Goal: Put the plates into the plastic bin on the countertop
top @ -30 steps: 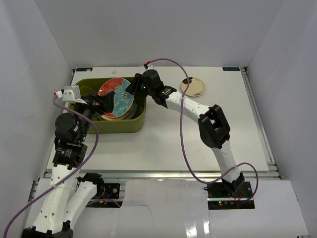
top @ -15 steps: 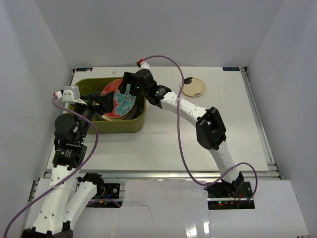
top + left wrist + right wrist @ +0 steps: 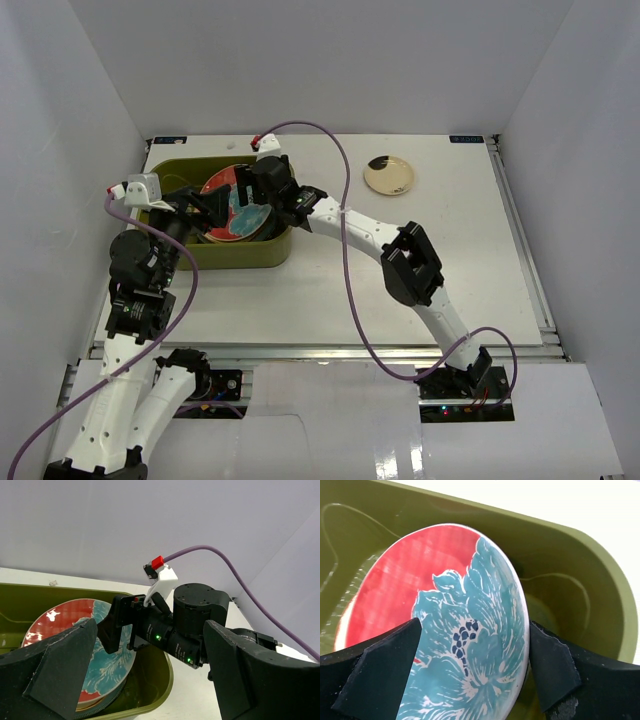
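Note:
The red-teal plate [image 3: 222,190] lies tilted on a stack of plates inside the olive-green plastic bin [image 3: 270,255] at the far left of the countertop [image 3: 400,270]. My right gripper [image 3: 245,200] reaches into the bin over the plate's right edge. In the right wrist view its jaws stand wide apart [image 3: 475,625] with the plate [image 3: 445,580] between and below them. My left gripper [image 3: 205,208] is open and empty above the bin's near left part. In the left wrist view [image 3: 150,630] a dark-rimmed plate [image 3: 102,704] shows under the red-teal plate [image 3: 65,625]. The other stacked plates are mostly hidden.
A small cream plate [image 3: 389,176] lies alone on the countertop at the far middle right. White walls enclose the table on three sides. The right arm stretches across the table's middle toward the bin, its purple cable looping above it.
My right gripper has opened wider, and the red-teal plate lies about where it was. The left arm has not moved.

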### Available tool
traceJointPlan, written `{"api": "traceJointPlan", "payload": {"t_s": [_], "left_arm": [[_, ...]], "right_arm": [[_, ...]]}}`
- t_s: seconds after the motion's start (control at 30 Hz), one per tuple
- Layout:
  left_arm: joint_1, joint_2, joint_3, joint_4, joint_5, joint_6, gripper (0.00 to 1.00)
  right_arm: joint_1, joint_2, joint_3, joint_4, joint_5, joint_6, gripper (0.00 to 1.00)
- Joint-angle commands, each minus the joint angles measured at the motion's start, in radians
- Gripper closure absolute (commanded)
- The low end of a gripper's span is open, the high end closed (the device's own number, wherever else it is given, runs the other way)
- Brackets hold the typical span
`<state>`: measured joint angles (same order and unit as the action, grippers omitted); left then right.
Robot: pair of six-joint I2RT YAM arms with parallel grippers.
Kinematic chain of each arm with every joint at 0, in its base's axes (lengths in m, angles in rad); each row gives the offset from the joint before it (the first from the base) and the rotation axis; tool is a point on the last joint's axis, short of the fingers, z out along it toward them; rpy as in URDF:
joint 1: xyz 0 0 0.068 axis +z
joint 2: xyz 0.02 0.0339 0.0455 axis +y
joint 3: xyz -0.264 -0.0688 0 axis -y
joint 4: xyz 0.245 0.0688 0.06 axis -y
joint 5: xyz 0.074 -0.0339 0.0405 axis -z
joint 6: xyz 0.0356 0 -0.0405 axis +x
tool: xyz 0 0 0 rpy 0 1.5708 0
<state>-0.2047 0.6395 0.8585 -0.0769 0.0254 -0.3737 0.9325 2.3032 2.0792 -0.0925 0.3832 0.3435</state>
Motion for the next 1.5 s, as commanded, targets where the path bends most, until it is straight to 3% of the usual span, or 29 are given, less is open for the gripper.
{"api": "traceJointPlan", "payload": {"t_s": [0.0, 0.23, 0.4, 0.5, 0.53, 0.57, 0.63, 0.67, 0.8, 0.9, 0.97, 1.07, 1.47], "left_arm": [[0.001, -0.006, 0.002, -0.003, -0.007, 0.010, 0.02], [0.002, 0.003, 0.004, -0.003, -0.010, 0.010, 0.02], [0.004, 0.011, 0.007, -0.006, -0.010, 0.015, 0.02], [0.002, 0.011, 0.005, -0.008, -0.010, 0.016, 0.02], [0.002, 0.011, 0.004, -0.008, -0.010, 0.016, 0.02], [0.001, 0.011, 0.004, -0.008, -0.009, 0.013, 0.02], [-0.002, 0.012, 0.002, -0.004, 0.008, 0.012, 0.02], [-0.004, 0.015, 0.001, -0.001, 0.013, 0.009, 0.02], [-0.009, 0.015, 0.001, 0.000, 0.033, 0.006, 0.02], [-0.010, 0.015, 0.004, -0.001, 0.044, 0.004, 0.02], [-0.012, 0.020, 0.004, -0.001, 0.053, 0.002, 0.02], [-0.012, 0.029, 0.005, -0.003, 0.070, -0.002, 0.02], [-0.007, 0.042, 0.008, -0.003, 0.088, -0.001, 0.02]], "right_arm": [[0.020, -0.013, 0.021, 0.123, 0.094, -0.121, 0.10], [0.029, -0.037, 0.045, 0.217, 0.122, -0.242, 0.10], [0.026, -0.126, -0.045, 0.286, 0.115, -0.232, 0.09], [-0.003, -0.263, -0.181, 0.327, 0.131, -0.163, 0.02], [-0.048, -0.353, -0.235, 0.350, 0.125, -0.126, 0.10], [-0.082, -0.396, -0.354, 0.359, 0.111, -0.080, 0.27], [-0.168, -0.517, -0.477, 0.364, 0.048, 0.095, 0.40], [-0.276, -0.548, -0.601, 0.369, -0.017, 0.160, 0.52], [-0.542, -0.655, -0.891, 0.440, -0.159, 0.399, 0.66], [-0.701, -0.651, -1.019, 0.508, -0.249, 0.469, 0.62], [-0.787, -0.633, -1.050, 0.534, -0.306, 0.495, 0.48], [-0.872, -0.564, -1.067, 0.574, -0.424, 0.546, 0.38], [-0.893, -0.220, -0.912, 0.559, -0.510, 0.632, 0.44]]}}
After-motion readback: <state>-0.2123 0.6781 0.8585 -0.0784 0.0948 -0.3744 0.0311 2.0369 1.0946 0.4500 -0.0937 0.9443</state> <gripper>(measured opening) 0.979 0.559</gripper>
